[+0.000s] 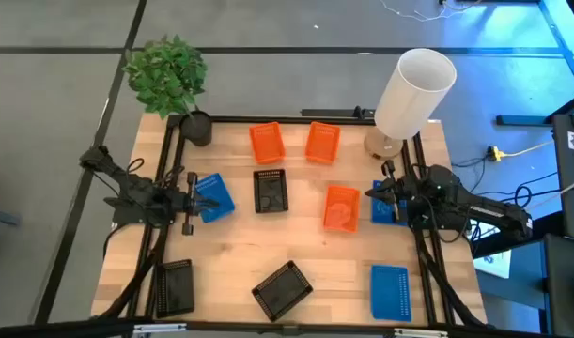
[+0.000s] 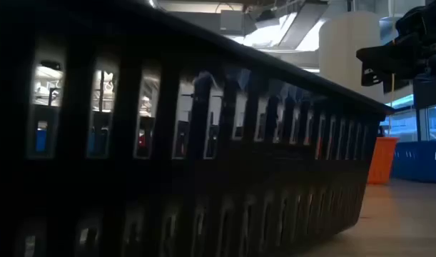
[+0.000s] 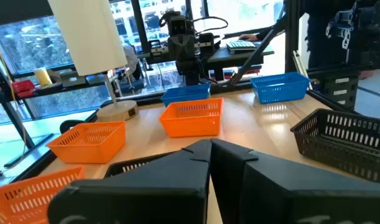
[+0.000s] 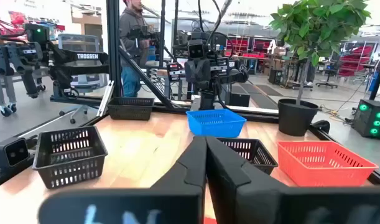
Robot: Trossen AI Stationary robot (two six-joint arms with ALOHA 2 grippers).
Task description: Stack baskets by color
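Note:
Nine baskets lie scattered on the wooden table. Orange ones are at the far side [image 1: 267, 142] [image 1: 322, 142] and right of the middle [image 1: 341, 207]. Blue ones lie at the left [image 1: 212, 196], the right [image 1: 388, 210] and the near right [image 1: 390, 291]. Black ones sit in the middle [image 1: 271, 191], at the near middle [image 1: 282, 288] and the near left [image 1: 174, 286]. My left gripper [image 1: 193, 196] [image 3: 209, 149] is shut beside the left blue basket. My right gripper [image 1: 373, 192] [image 4: 205, 146] is shut, hovering by the right blue basket. Neither holds anything.
A potted plant [image 1: 196, 127] stands at the far left corner and a white lamp [image 1: 413, 89] at the far right. A black frame rail [image 1: 296, 119] runs around the table. In the low view a black basket's wall [image 2: 203, 157] fills the picture. A person [image 4: 132, 37] stands beyond the table.

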